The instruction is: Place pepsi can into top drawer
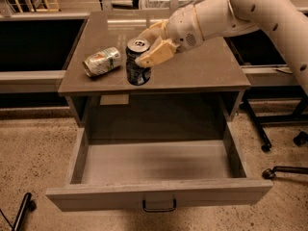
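The pepsi can (137, 69), dark blue with a silver top, is held upright in the air just above the front of the brown cabinet top (192, 66). My gripper (147, 46) comes in from the right on a white arm and is shut on the can's upper part, one tan finger (153, 55) across its front and one behind. The top drawer (159, 192) is pulled wide open below, its pale grey floor bare and a dark handle (159, 207) on its front.
A pale silver-green can with orange marks (101, 61) lies on its side on the cabinet top, left of the pepsi can. Dark shelving stands at left. Black chair legs and casters (281, 170) are on the speckled floor at right.
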You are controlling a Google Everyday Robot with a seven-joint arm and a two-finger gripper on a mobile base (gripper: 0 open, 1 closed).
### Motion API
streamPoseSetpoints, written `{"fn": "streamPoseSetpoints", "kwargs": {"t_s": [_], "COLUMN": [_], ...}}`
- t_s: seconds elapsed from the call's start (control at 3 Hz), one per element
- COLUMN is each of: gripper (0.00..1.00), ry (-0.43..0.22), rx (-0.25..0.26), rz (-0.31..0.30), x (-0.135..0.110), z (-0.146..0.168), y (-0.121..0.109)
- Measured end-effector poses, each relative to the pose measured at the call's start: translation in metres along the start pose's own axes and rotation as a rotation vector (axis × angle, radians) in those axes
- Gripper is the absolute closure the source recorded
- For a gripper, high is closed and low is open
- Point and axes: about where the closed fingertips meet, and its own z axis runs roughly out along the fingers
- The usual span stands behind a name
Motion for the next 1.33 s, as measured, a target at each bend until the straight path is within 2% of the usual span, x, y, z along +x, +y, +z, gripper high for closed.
{"fn": "streamPoseSetpoints", "kwargs": {"t_s": [0.33, 0.67, 1.0, 1.33], "gripper": [1.00, 1.00, 1.00, 1.00], "ry": [0.107, 0.269, 0.292, 0.259], "rx": [0.024, 0.040, 0.043, 0.111], "rz": [0.036, 0.050, 0.040, 0.107], "x": [0.009, 0.028, 0.030, 0.070], "z": [-0.020, -0.033, -0.032, -0.031], "y": [0.035, 0.052, 0.056, 0.069]}}
